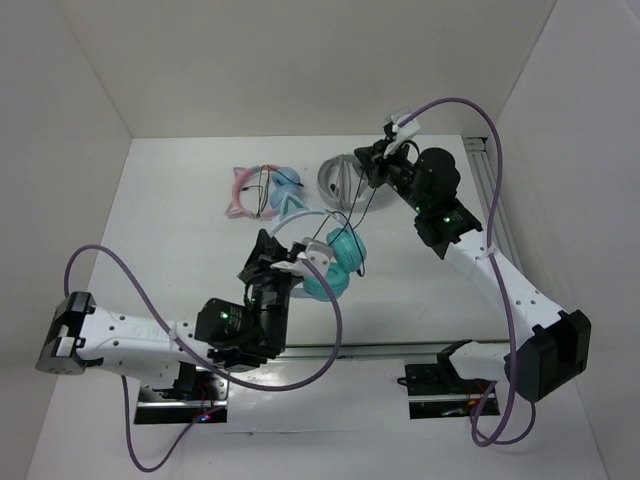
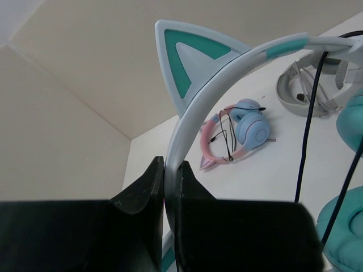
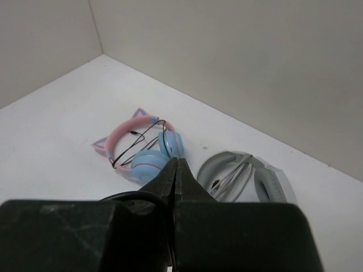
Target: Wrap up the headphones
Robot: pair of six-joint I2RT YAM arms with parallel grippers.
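Left gripper (image 2: 170, 170) is clamped on the headband of the teal headphones (image 1: 348, 250), held mid-table (image 1: 170, 230). Right gripper (image 1: 380, 162), beyond them, has its fingers pressed together, pinching the black cable (image 2: 308, 124). Three headsets counted: the pink pair (image 1: 285, 185) and the grey pair (image 1: 335, 178) lie beyond the teal, nearer the back wall (image 1: 300, 70). Wide white tabletop to the teal's left.

table (image 1: 180, 230): white, flat, closed in by pale walls at the back and both sides.
grey-and-white headphones (image 1: 340, 182): lying flat on the table near the back wall, cable bundled across the open headband.
pink-and-blue headphones (image 1: 262, 192): lying on the table just left of the grey-and-white pair, apart from it, thin black cable looped across the headband.
teal headphones (image 1: 340, 262): on the near side of the grey-and-white pair; the earcups hang clear of the table.
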